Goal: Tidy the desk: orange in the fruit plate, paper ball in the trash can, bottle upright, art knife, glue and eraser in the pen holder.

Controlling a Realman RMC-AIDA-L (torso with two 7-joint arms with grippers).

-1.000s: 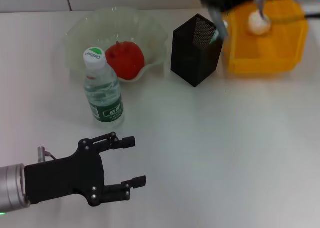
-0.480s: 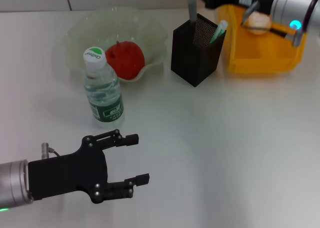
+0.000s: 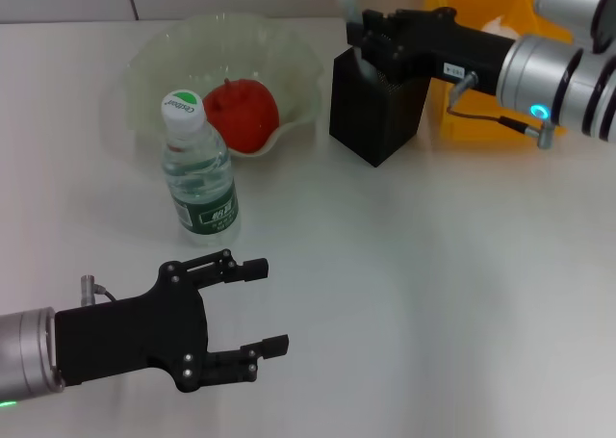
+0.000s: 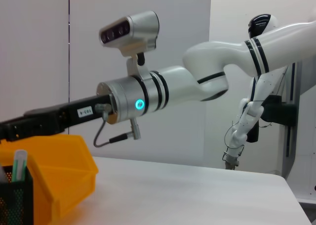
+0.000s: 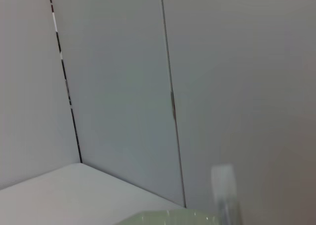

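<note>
On the white surface (image 3: 433,294) in the head view, the left pincer (image 3: 262,308) sits low at about 7 o'clock, its two black fingers spread wide with nothing between them, hovering well clear of every object. The bottle (image 3: 198,165) stands upright just above it, at about 10 o'clock from the middle of the view, white-and-green cap on top, just in front of the fruit plate (image 3: 159,58). That pale-green bowl with the wavy rim lies at 11 o'clock, and the orange (image 3: 241,114) rests inside it, toward its near edge.

The right arm reaches in from 2 o'clock, and the right pincer (image 3: 371,34) is over the mouth of the pen holder (image 3: 371,120), which stands at about 12 o'clock beside the bowl. A pale grey stick (image 3: 345,3) rises from the pincer's tip; I cannot tell whether the fingers are clamped on it or how wide they stand. The trash can (image 3: 481,5) lies behind the arm at 1 o'clock, mostly covered by it, with a bit of white, perhaps the paper ball, just showing at its edge.

The left wrist view shows the yellow bin, the holder's mesh corner with a green-tipped stick (image 4: 19,163) standing in it, and the right arm stretched above them.
</note>
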